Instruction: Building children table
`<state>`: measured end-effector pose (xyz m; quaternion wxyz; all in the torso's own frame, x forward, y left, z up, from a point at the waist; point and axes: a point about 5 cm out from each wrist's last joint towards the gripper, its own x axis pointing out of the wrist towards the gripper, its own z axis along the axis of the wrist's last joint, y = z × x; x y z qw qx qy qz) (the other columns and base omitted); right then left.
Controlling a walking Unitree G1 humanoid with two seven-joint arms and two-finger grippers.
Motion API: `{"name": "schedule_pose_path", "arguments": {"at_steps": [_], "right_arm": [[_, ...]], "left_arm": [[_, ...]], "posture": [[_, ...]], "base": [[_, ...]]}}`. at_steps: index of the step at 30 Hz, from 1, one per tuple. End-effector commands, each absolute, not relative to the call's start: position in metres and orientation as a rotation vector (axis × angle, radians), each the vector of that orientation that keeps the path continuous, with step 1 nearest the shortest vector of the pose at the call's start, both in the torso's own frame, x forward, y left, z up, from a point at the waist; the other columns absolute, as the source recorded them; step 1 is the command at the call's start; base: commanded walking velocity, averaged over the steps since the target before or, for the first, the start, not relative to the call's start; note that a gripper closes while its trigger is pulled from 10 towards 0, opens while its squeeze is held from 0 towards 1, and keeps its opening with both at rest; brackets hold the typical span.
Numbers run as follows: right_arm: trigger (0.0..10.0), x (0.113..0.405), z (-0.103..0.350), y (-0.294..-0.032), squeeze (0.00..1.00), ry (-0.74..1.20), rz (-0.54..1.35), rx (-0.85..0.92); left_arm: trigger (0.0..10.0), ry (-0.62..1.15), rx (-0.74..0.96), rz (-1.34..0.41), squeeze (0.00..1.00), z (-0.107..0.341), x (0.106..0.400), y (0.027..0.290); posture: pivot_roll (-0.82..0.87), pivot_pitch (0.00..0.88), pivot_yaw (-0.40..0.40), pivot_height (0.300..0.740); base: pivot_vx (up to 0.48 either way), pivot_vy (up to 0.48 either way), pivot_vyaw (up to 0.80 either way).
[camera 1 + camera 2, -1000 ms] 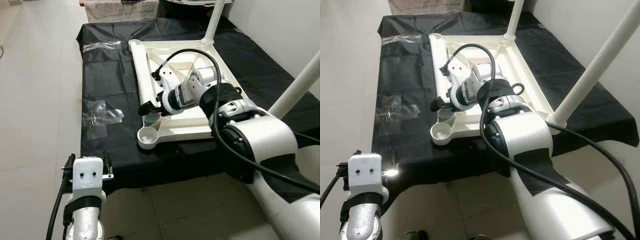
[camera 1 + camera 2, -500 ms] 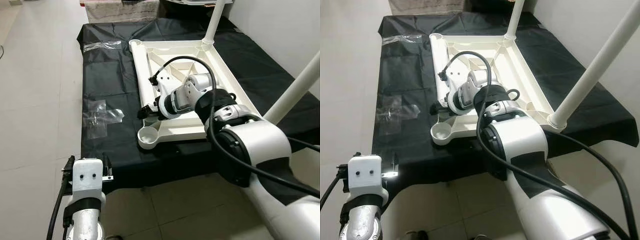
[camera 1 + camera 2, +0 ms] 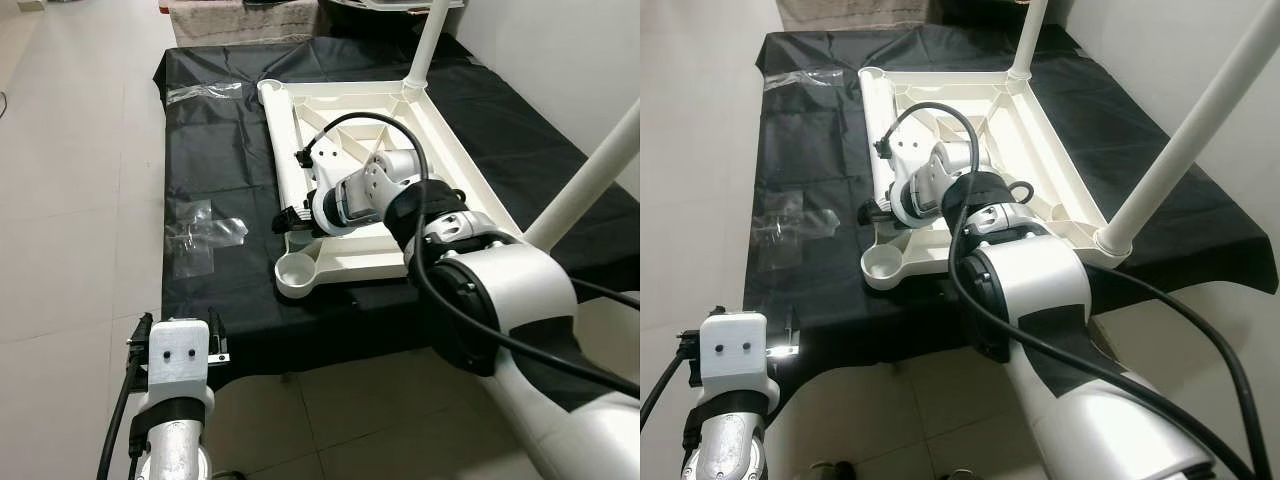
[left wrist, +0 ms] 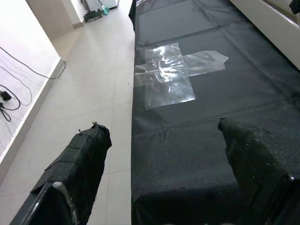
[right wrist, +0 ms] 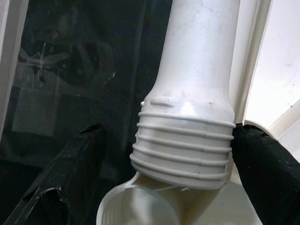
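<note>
A white table top (image 3: pixel 372 262) lies upside down on a black cloth. Two white legs stand screwed into it, one at the far corner (image 3: pixel 428 40) and one at the right (image 3: pixel 590 175). A third leg (image 3: pixel 285 140) lies along the top's left edge. My right gripper (image 3: pixel 290 218) is at this leg's near end, open, with a finger on each side of the threaded end (image 5: pixel 185 140). One finger (image 5: pixel 79 159) stands clear of the thread. Just below is an empty corner socket (image 3: pixel 297 272). My left gripper (image 4: pixel 164 136) hangs open by the cloth's front left edge.
The black cloth (image 3: pixel 210 160) covers a low platform with tiled floor (image 3: pixel 70 200) to its left and front. Strips of clear tape lie crossed left of the table top, another (image 3: pixel 205 92) further back. A white wall stands at the right.
My right gripper has barely moved and is still at the lying leg's threaded end. The left arm has barely moved.
</note>
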<state>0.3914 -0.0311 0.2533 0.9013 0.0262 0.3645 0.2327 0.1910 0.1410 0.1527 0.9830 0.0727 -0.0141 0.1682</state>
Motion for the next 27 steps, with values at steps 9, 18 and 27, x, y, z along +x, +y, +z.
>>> {"name": "schedule_pose_path", "arguments": {"at_steps": [9, 18, 27], "right_arm": [[10.0, 0.3909, 0.2448, -0.0232, 0.00, 0.741, 0.440, 0.041], [0.0, 0.3913, 0.2437, -0.0224, 0.00, 0.732, 0.429, 0.038], [0.0, 0.3923, 0.2420, -0.0200, 0.00, 0.702, 0.455, 0.026]], "left_arm": [[10.0, -0.016, 0.105, 0.361, 0.00, 0.1515, 0.1875, 0.1382], [10.0, -0.014, 0.104, 0.364, 0.00, 0.1512, 0.1869, 0.1383], [10.0, -0.014, 0.106, 0.367, 0.00, 0.1510, 0.1874, 0.1394]], "posture": [[0.02, 0.184, -0.121, 0.740], [0.02, 0.191, -0.123, 0.740], [0.02, 0.194, -0.119, 0.740]], "base": [[0.000, 0.000, 0.00], [0.000, 0.000, 0.00], [0.000, 0.000, 0.00]]}}
